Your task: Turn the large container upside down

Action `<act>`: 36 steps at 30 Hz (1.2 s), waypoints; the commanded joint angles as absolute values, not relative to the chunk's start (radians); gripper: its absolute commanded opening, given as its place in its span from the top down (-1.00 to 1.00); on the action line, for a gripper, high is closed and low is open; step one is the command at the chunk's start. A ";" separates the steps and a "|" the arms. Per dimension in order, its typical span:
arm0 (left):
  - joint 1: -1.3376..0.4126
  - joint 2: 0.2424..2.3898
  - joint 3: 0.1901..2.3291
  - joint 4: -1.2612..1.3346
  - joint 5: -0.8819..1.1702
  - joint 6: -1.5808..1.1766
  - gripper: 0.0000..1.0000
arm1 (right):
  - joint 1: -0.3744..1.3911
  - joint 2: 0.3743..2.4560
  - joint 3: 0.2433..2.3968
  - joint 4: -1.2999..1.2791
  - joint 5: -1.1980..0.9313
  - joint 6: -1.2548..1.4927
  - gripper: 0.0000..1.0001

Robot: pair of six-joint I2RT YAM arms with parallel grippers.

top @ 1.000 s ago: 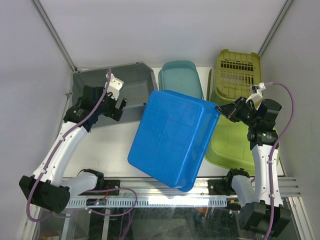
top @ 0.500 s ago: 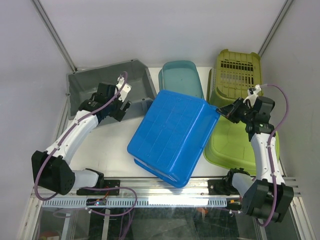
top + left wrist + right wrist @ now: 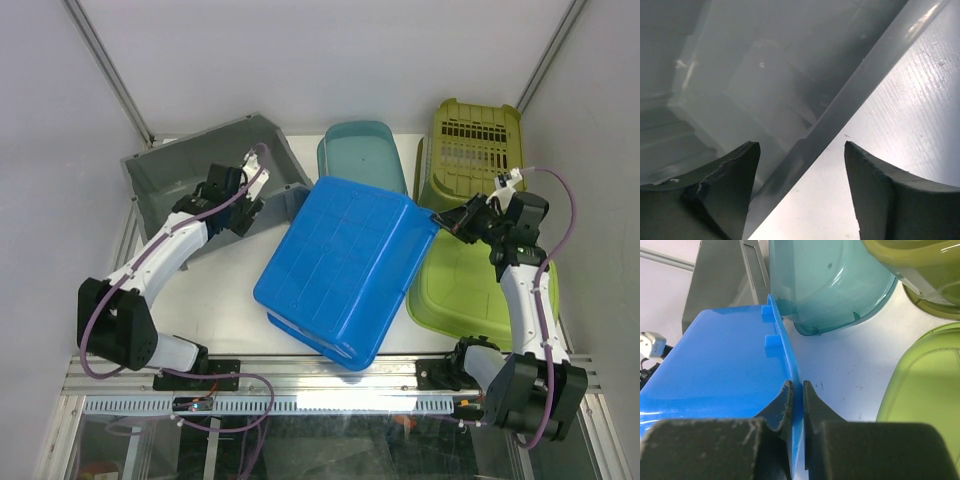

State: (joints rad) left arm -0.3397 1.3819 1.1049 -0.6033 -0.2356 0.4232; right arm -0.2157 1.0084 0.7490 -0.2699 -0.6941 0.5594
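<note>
The large blue container (image 3: 340, 265) lies bottom up and tilted in the middle of the table. Its near edge is low by the front rail. My right gripper (image 3: 445, 220) is shut on its rim at the far right corner. In the right wrist view the thin blue rim (image 3: 790, 360) is pinched between my fingers (image 3: 795, 385). My left gripper (image 3: 262, 185) is open at the front rim of a grey bin (image 3: 180, 175). In the left wrist view the grey rim (image 3: 840, 115) runs diagonally between my spread fingers (image 3: 802, 146), nearer the left one, with nothing gripped.
A teal tub (image 3: 360, 155) stands behind the blue container and also shows in the right wrist view (image 3: 830, 280). A green slatted basket (image 3: 475, 140) leans at the back right. A green tub (image 3: 465, 285) lies under my right arm. White walls surround the table.
The blue container has sunk lower and turned slightly, still held by my right gripper. My left gripper has moved right along the grey bin, and the bin has swung and tilted.
</note>
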 commanded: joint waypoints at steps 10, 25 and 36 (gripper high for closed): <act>-0.340 1.485 1.213 -0.605 -0.200 0.302 0.57 | -0.216 1.071 0.785 -0.102 -0.774 0.614 1.00; -0.351 1.400 1.714 -0.784 -0.134 0.001 1.00 | -0.052 1.182 0.833 -0.164 -0.580 0.495 1.00; -0.350 1.389 1.900 -0.768 -0.136 -0.141 1.00 | -0.028 1.265 0.865 -0.336 -0.450 0.394 -0.32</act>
State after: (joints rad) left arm -0.3416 1.4582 1.8324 -0.8982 -0.0879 -0.1051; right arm -0.0425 1.2636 0.7906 -0.2920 -0.5224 0.4442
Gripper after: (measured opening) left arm 0.217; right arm 0.572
